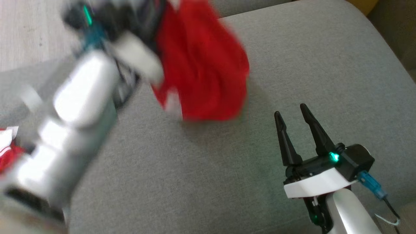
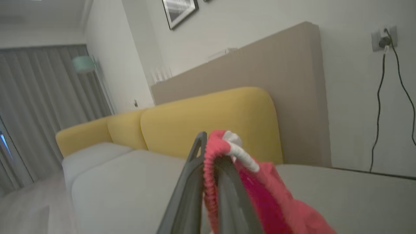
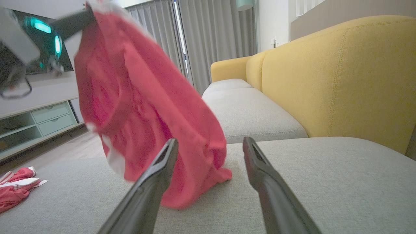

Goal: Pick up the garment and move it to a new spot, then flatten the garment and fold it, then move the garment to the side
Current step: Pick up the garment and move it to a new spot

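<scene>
The garment (image 1: 201, 68) is red with white trim and hangs bunched from my raised left gripper (image 1: 152, 16), which is blurred at the top of the head view. In the left wrist view the left gripper (image 2: 211, 146) is shut on the garment's (image 2: 266, 195) ribbed edge. In the right wrist view the garment (image 3: 139, 107) dangles with its lower end touching the grey cushion (image 3: 325, 182). My right gripper (image 1: 291, 113) stands open and holds nothing, low over the cushion to the right of the cloth. Its fingers (image 3: 162, 165) point toward the hanging cloth.
A second red and white cloth (image 3: 16, 188) lies crumpled at the cushion's left edge (image 1: 8, 146). Yellow sofa backrests (image 3: 325, 81) rise behind the grey seat (image 1: 195, 178). A low TV cabinet (image 3: 39, 120) and wooden floor (image 1: 26, 29) lie beyond it.
</scene>
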Controlling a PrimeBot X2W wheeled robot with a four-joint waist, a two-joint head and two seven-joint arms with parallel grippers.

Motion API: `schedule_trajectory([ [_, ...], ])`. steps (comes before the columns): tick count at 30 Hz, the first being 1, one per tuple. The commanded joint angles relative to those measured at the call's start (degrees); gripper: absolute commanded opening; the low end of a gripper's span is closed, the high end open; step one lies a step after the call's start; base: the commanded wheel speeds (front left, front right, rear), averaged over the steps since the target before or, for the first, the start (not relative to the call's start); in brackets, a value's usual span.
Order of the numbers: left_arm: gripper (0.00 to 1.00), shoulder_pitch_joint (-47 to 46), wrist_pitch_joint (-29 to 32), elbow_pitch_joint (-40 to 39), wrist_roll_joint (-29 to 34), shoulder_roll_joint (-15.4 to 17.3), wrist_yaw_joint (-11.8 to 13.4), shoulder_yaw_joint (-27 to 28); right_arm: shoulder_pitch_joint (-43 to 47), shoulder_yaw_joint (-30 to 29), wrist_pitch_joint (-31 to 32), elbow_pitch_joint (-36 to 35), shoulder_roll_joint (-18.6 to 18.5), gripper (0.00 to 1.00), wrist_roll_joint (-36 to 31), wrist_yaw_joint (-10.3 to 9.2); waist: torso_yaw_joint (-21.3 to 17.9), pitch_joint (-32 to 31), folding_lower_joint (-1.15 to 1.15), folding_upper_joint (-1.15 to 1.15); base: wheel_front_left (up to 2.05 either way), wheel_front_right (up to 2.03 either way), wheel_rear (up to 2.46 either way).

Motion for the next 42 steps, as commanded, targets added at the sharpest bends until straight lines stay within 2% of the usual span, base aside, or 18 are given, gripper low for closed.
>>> schedule_trajectory([
  [1,0.0,2.26,-0.97,-1.37,0.37,0.94,0.46,0.81,-0.23,1.11,0.02,-2.26,0.56,1.0,-0.1,-0.04,0.48,0.41,-0.01,0.0,0.0,0.0,0.0],
  [6,0.0,15.41,-1.83,-0.08,2.29,-1.9,1.01,-3.41,0.11,0.85,0.02,-2.11,0.56,1.0,-0.37,-0.04,1.63,1.0,-0.01,0.0,0.0,0.0,0.0],
  [7,0.0,18.95,-1.87,-0.12,3.07,-2.6,1.08,-3.67,0.16,0.73,0.02,-2.09,0.56,1.0,-0.43,-0.04,2.05,1.17,-0.01,0.0,0.0,0.0,0.0],
  [11,0.0,22.7,-1.89,-1.55,4.51,-3.42,1.81,-2.07,0.36,0.5,0.02,-1.92,0.56,1.0,-0.79,-0.04,3.07,1.14,-0.01,0.0,0.0,0.0,0.0],
  [12,0.09,23.63,-1.9,-2.39,4.93,-3.71,2.05,-1.17,0.51,0.33,0.02,-1.79,0.56,1.0,-0.92,-0.04,3.52,0.97,-0.01,0.0,0.0,0.0,0.0],
  [13,0.48,24.49,-1.9,-3.44,5.48,-3.92,2.07,-0.36,0.74,0.13,0.02,-1.6,0.56,1.0,-0.99,-0.04,4.0,0.71,-0.01,0.0,0.0,0.0,0.0],
  [14,1.0,25.36,-1.9,-4.42,6.03,-4.0,2.53,0.77,1.01,-0.05,0.02,-1.36,0.56,1.0,-0.99,-0.04,4.46,0.36,-0.01,0.0,0.0,0.0,0.0],
  [19,1.0,30.32,-1.91,-9.46,10.4,-3.29,5.97,5.46,3.08,-1.27,0.02,-0.44,0.56,1.0,-1.27,-0.04,7.63,-2.84,-0.01,0.0,0.0,0.0,0.0],
  [20,1.0,33.15,-1.91,-11.23,11.14,-3.34,7.4,7.42,4.32,-2.04,0.02,-0.13,0.56,1.0,-1.41,-0.04,9.42,-4.52,-0.01,0.0,0.0,0.0,0.0],
  [27,1.0,44.76,-1.91,-17.47,12.61,-4.09,12.47,14.89,7.68,-4.86,0.02,0.38,0.56,1.0,-1.87,-0.04,15.21,-8.62,-0.01,0.0,0.0,0.0,0.0],
  [33,1.0,55.49,-1.91,-24.66,13.48,-5.79,16.5,23.78,9.67,-5.98,0.02,0.76,0.57,1.0,-2.24,-0.04,17.16,-11.25,-0.01,0.0,0.0,0.0,0.0],
  [39,1.0,64.64,-1.92,-31.16,17.52,-7.42,16.83,29.58,11.68,-6.39,0.02,0.77,0.57,1.0,-3.09,-0.04,17.59,-13.27,-0.01,0.0,0.0,0.0,0.0],
  [42,1.0,68.02,-1.92,-33.06,19.34,-8.33,16.19,31.55,12.83,-6.27,0.02,0.84,0.57,1.0,-3.65,-0.04,17.52,-14.36,-0.01,0.0,0.0,0.0,0.0],
])
